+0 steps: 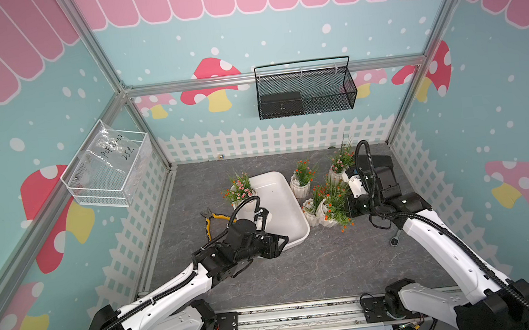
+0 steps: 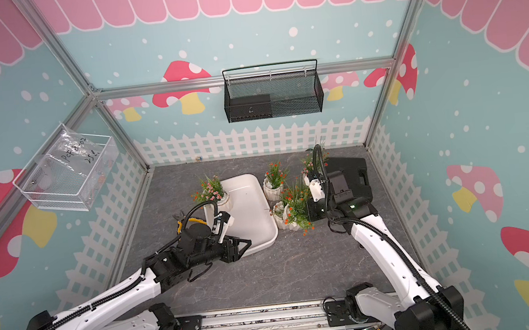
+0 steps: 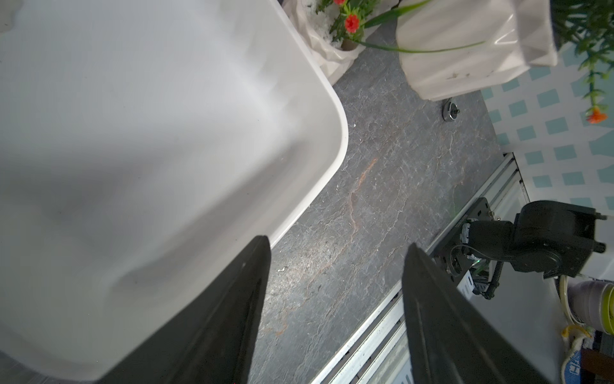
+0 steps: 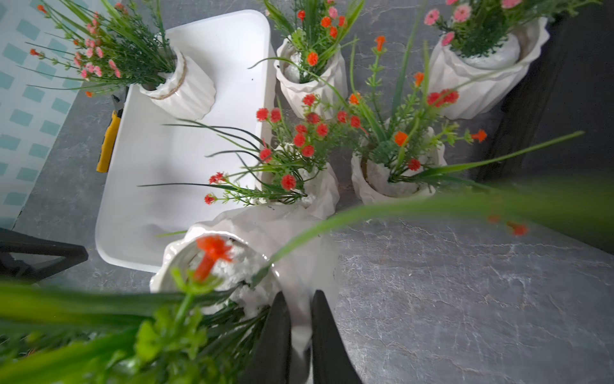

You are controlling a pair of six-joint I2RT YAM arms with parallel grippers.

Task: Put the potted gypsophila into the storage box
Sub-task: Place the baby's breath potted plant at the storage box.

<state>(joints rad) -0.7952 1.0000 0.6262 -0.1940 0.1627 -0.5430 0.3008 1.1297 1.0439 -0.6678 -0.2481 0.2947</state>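
Right beside the storage box [image 4: 159,159], the right gripper [image 4: 300,296] pinches one potted gypsophila [image 4: 292,229] by its rim; that thin grip could let it tip mid-lift, or its sprigs could drag the neighbouring pots [image 4: 375,189]. The left gripper [image 3: 337,242] is spread, empty.

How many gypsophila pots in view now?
6 gypsophila pots: one in the storage box, four on the table outside it, one gripped by the right hand. None seems hidden.
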